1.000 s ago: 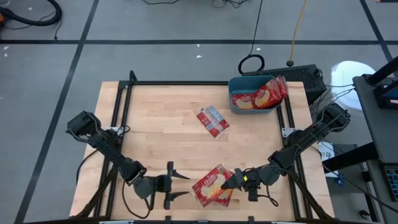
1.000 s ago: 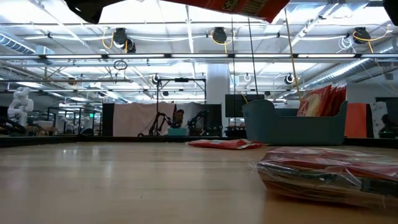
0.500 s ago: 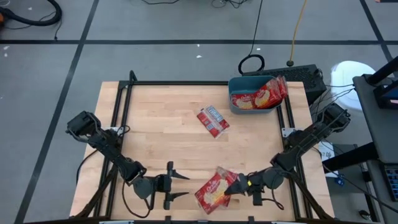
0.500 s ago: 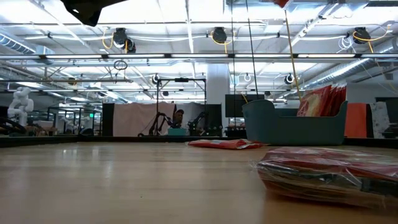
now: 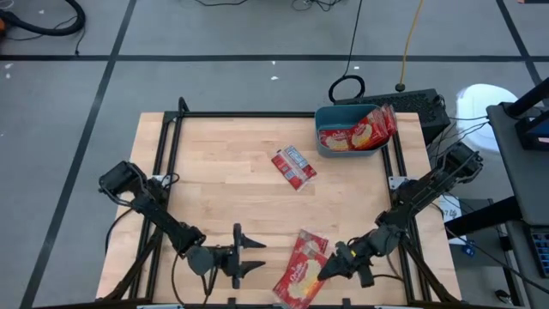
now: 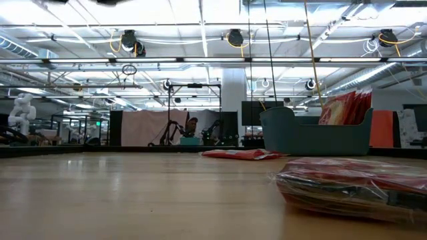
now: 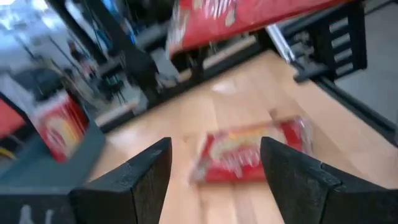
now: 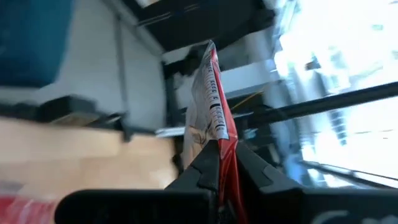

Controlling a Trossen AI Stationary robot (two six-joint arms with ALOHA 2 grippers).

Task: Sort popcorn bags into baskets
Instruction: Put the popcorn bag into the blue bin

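1. The right claw [image 5: 328, 268] is at the near edge of the tabletop [image 5: 223, 180], right of centre, clamped shut on 1 popcorn bag [image 5: 298, 269] held off the wood.
2. In the right wrist view that held bag [image 8: 214, 118] shows edge-on, pinched between the dark fingers [image 8: 202, 168].
3. The left claw [image 5: 256, 257] is just left of it, near the same edge, its fingers spread and holding nothing.
4. The left wrist view shows another bag [image 7: 249, 149] lying flat on the wood beyond the open fingers [image 7: 149, 171].
5. A third bag [image 5: 294, 166] lies flat mid-tabletop.
6. The teal basket [image 5: 324, 116] sits at the far right corner, with several bags [image 5: 353, 135] inside.
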